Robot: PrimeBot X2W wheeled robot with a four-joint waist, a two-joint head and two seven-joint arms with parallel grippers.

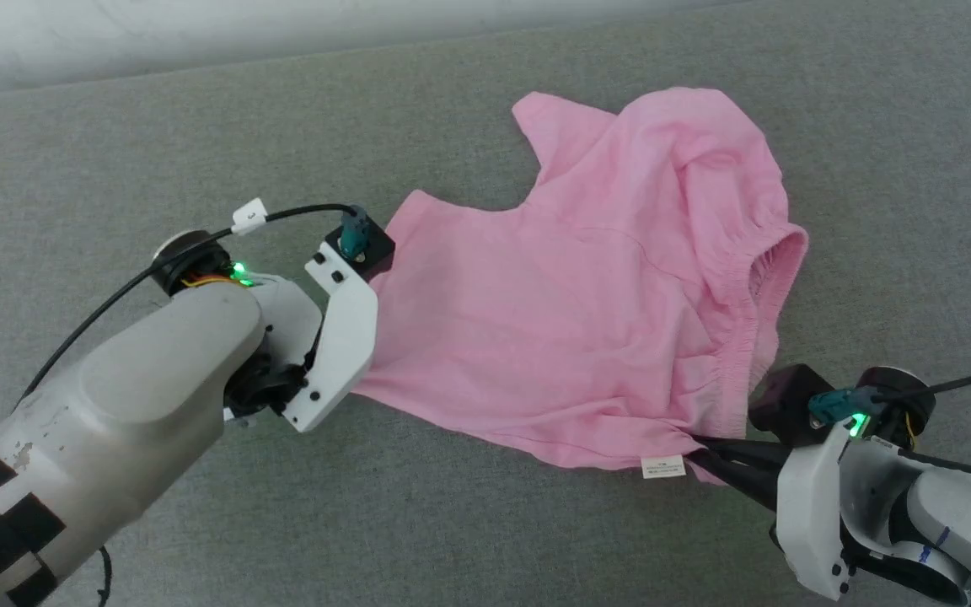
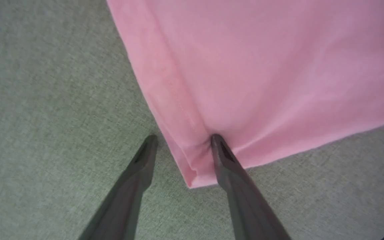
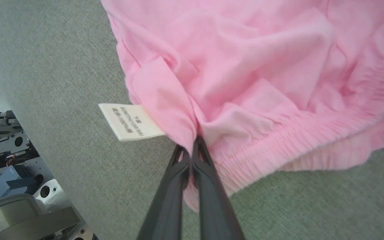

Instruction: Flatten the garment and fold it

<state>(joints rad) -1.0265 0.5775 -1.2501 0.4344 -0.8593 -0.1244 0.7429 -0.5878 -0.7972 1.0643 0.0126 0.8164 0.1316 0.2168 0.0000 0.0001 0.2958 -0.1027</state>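
Pink garment [image 1: 570,320] in right gripper [image 3: 194,146]

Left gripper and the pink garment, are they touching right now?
Touching. In the left wrist view, one finger of the open left gripper presses into the garment near its corner, puckering the fabric; the other finger is clear of its edge.
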